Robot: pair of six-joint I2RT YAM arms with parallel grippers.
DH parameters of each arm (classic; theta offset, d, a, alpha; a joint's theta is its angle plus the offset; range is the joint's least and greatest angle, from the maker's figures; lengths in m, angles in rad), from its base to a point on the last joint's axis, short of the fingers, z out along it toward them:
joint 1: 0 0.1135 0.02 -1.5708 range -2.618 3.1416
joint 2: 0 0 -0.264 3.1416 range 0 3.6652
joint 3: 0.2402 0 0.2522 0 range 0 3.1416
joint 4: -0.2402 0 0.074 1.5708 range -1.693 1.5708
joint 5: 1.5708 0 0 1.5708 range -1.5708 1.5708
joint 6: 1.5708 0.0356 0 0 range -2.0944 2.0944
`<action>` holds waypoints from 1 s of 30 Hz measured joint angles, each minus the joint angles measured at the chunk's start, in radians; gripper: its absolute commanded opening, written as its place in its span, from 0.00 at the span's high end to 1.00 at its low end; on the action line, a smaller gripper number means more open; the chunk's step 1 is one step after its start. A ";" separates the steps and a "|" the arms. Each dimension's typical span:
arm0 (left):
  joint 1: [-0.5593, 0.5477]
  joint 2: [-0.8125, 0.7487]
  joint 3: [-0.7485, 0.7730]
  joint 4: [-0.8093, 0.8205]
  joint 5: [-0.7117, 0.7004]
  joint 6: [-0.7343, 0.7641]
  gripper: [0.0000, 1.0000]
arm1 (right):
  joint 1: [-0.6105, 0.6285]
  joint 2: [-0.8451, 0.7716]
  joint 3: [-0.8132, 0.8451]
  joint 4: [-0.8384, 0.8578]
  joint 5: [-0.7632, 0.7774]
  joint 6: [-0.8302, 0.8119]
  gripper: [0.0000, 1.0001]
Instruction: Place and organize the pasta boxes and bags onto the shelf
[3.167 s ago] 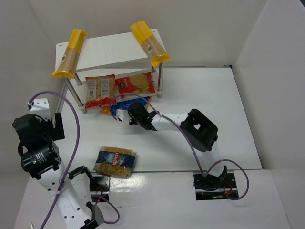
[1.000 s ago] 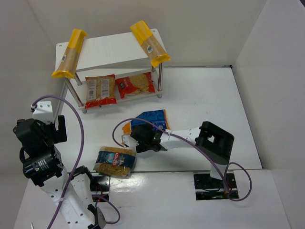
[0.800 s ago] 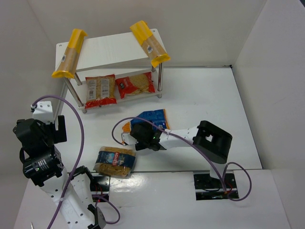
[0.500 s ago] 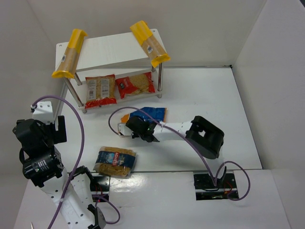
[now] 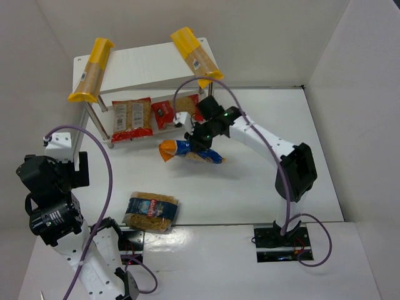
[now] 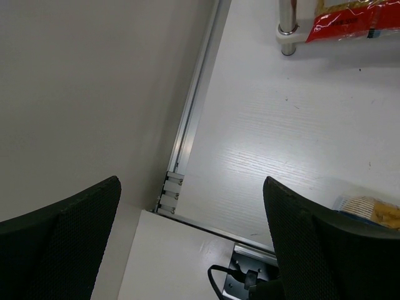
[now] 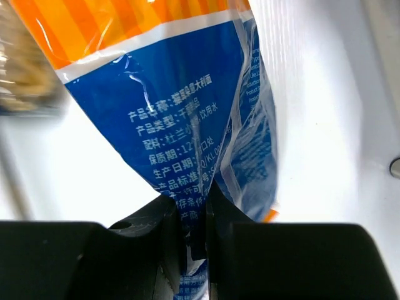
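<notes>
Above white walled-in table (image 5: pixel 269 131), right end effector (image 7: pixel 199 209) pinching blue bag (image 7: pixel 187 112), left end effector (image 6: pixel 190 190) wide

Right wrist view: blue bag (image 7: pixel 187 125) carries white Chinese print in rows, stacked toward 6 o'clock. Legible approx.: 产品类型, 配料, 保质期 w/ "12", 生产日期. Lower rows partly hidden.
Top view: barcode label on pasta box (image 5: pixel 201 62) on shelf and blue label on clear bag (image 5: pixel 152 211) at 7 o'clock from blue bag, not readable.
</notes>
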 measured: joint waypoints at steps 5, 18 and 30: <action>0.000 0.002 0.000 0.002 0.031 0.000 0.00 | -0.099 -0.032 0.122 -0.113 -0.194 0.038 1.00; 0.000 0.018 -0.001 0.012 0.082 -0.002 0.00 | -0.076 -0.004 0.547 -0.326 -0.396 0.112 1.00; 0.000 0.018 -0.001 0.012 0.084 -0.005 0.00 | 0.000 0.117 0.994 -0.312 -0.363 0.202 1.00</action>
